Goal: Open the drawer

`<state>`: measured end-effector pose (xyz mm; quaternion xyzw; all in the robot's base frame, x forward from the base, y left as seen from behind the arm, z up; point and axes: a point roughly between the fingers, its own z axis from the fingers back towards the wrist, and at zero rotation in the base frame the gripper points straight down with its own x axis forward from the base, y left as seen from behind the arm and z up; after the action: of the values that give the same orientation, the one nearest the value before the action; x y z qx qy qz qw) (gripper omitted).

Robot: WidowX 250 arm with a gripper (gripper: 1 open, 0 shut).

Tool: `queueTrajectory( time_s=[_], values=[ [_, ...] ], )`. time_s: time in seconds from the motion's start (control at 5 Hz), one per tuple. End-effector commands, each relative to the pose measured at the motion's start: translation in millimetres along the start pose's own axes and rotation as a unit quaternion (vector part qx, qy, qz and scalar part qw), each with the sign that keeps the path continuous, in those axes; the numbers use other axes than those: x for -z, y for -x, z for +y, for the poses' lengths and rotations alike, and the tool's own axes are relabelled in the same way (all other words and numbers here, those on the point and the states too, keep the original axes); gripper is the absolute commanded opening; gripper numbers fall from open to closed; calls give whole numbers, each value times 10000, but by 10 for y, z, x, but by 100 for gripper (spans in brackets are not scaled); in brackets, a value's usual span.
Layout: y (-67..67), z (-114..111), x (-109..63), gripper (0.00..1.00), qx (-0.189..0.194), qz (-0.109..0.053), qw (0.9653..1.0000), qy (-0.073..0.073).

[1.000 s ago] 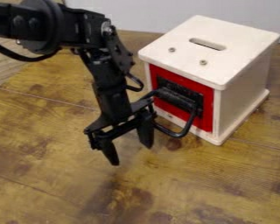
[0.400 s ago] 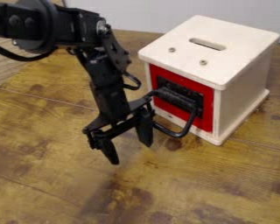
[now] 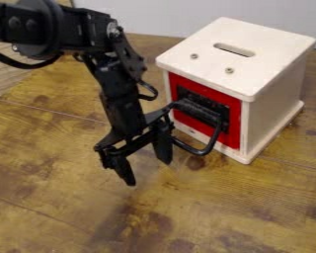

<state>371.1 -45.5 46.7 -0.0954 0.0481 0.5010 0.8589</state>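
Drawer (image 3: 231, 102) in near face of cream wooden box (image 3: 273, 59), right side of scene, toward the far edge of the table. Red front, dark centre, big black loop handle (image 3: 215, 138) sticking out toward the near left. Front looks about flush with the box, so drawer reads as closed. 1 black arm (image 3: 118, 84) comes in from far left, gripper (image 3: 145, 169) low, pointing down at near side, just left of handle. Its 2 fingers are spread, wide-ish gap, nothing seen between the tips. Right finger is right by the handle's left end; touching or only close, cannot tell.

Progress: approach looks mostly done, opening itself not. Left to do: get a finger behind the loop or close on it, then pull toward near left until the drawer slides out.

Room: bare wooden tabletop (image 3: 68, 198) on the near and left sides, good space for the pull. Box sits near the table's far side, pale wall (image 3: 147, 16) behind. Tight spot is between gripper, handle and red front; a finger could bump the loop or slip off it. Box might slide along with the pull, nothing seen holding it down.
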Motion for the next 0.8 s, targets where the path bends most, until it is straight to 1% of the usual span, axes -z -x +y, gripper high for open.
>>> queueTrajectory(
  time_s=[0.0, 0.2, 0.4, 0.6],
  values=[
    [-61, -360, -500, 100, 155, -400, 9932, 1080],
    [-104, -312, -481, 100, 418, -326, 9928, 1070],
    [-129, -259, -447, 100, 696, -258, 9917, 1054],
    [-141, -194, -479, 100, 771, -250, 9908, 1083]
  ],
)
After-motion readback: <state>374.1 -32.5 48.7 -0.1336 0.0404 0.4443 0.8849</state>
